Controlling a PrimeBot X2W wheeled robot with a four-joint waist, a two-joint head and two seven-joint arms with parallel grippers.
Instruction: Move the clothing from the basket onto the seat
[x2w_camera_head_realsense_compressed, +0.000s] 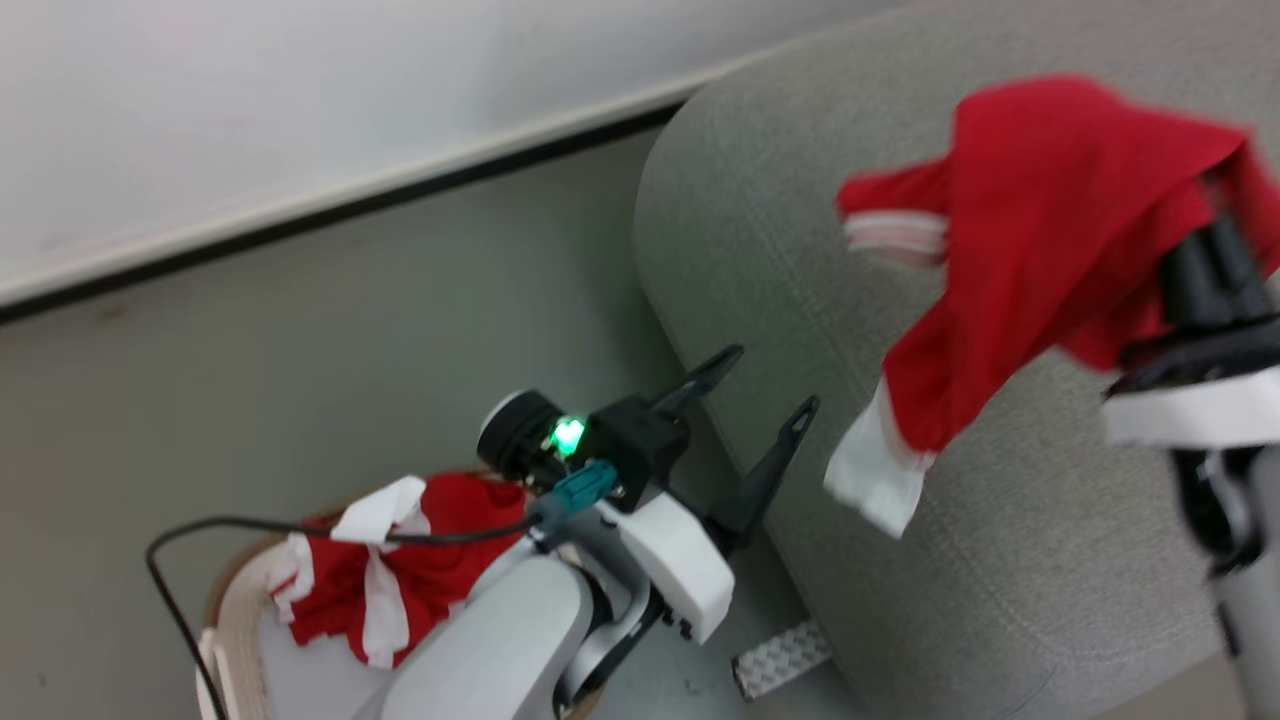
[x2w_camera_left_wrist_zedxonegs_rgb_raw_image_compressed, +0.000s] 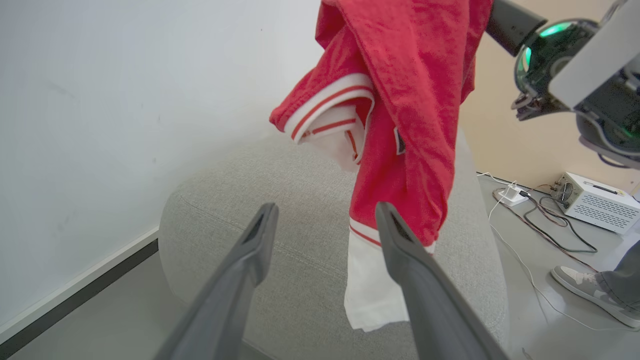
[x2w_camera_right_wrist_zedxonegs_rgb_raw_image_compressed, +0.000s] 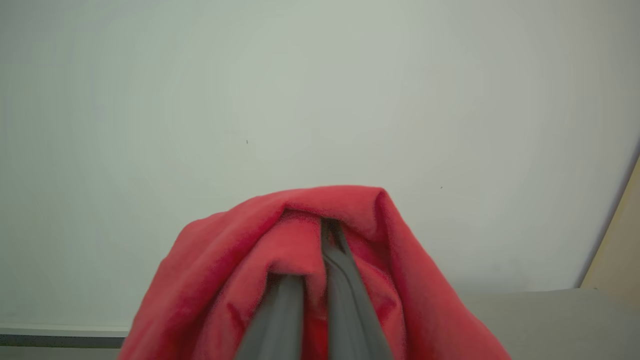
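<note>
A red garment with white striped trim (x2w_camera_head_realsense_compressed: 1030, 240) hangs in the air over the grey sofa (x2w_camera_head_realsense_compressed: 760, 230), draped over my right gripper (x2w_camera_right_wrist_zedxonegs_rgb_raw_image_compressed: 320, 235), which is shut on its fabric. The left wrist view shows that hanging garment (x2w_camera_left_wrist_zedxonegs_rgb_raw_image_compressed: 400, 115) before the sofa (x2w_camera_left_wrist_zedxonegs_rgb_raw_image_compressed: 300, 240). My left gripper (x2w_camera_head_realsense_compressed: 765, 380) is open and empty, beside the sofa's edge, to the right of the basket (x2w_camera_head_realsense_compressed: 235, 600). More red and white clothing (x2w_camera_head_realsense_compressed: 400, 560) lies in the basket at the lower left, partly hidden by my left arm.
A grey floor and a white wall with a dark baseboard (x2w_camera_head_realsense_compressed: 330, 210) lie behind. A white box with cables (x2w_camera_left_wrist_zedxonegs_rgb_raw_image_compressed: 595, 200) sits on the floor past the sofa. A person's shoe (x2w_camera_left_wrist_zedxonegs_rgb_raw_image_compressed: 590, 290) stands there too. A patterned sofa foot (x2w_camera_head_realsense_compressed: 780, 660) shows below.
</note>
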